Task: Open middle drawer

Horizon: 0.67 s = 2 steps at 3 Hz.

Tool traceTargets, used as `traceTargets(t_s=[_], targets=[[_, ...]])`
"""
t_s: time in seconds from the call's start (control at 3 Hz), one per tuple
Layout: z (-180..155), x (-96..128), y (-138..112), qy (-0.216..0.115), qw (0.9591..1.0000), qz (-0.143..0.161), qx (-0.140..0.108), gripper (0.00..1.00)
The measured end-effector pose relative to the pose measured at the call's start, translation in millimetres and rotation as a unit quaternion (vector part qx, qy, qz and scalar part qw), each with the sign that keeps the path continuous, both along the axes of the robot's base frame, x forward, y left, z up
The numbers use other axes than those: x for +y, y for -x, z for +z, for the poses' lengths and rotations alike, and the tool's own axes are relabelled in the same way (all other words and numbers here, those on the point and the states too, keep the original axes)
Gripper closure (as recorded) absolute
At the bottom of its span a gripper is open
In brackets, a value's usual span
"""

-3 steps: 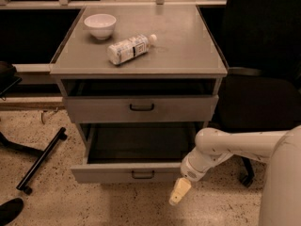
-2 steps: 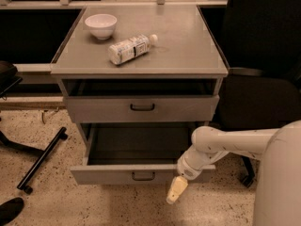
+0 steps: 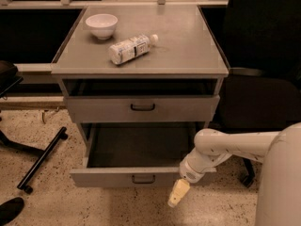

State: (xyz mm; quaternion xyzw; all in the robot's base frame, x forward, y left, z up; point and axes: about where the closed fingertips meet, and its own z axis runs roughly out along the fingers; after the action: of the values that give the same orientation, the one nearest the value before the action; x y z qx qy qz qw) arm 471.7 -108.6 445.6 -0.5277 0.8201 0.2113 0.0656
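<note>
The middle drawer point(image 3: 108, 177) sits pulled well out of the grey cabinet point(image 3: 188, 41). Its dark loop handle point(image 3: 143, 178) lies crosswise at the centre of the front. The gripper point(image 3: 175, 194) hangs just right of that handle and slightly below it, its fingers wide open, gripping nothing, pointing floorward.

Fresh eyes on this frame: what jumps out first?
The middle drawer stands pulled far out at the foot of the grey cabinet. The gripper hangs just off its front right corner, clear of the handle. On the cabinet top, a white bowl sits back left and a plastic bottle lies on its side near the middle.
</note>
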Motion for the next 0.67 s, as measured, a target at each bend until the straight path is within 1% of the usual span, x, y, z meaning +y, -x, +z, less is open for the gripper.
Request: traceTargets(t_s=[0.33,0.67], targets=[[-1.8,-6.2,15.0,-0.006,0.9995,-0.029,0.011,0.00],[1.2,-5.4,15.2,-0.006,0.9995,-0.029,0.011,0.00]])
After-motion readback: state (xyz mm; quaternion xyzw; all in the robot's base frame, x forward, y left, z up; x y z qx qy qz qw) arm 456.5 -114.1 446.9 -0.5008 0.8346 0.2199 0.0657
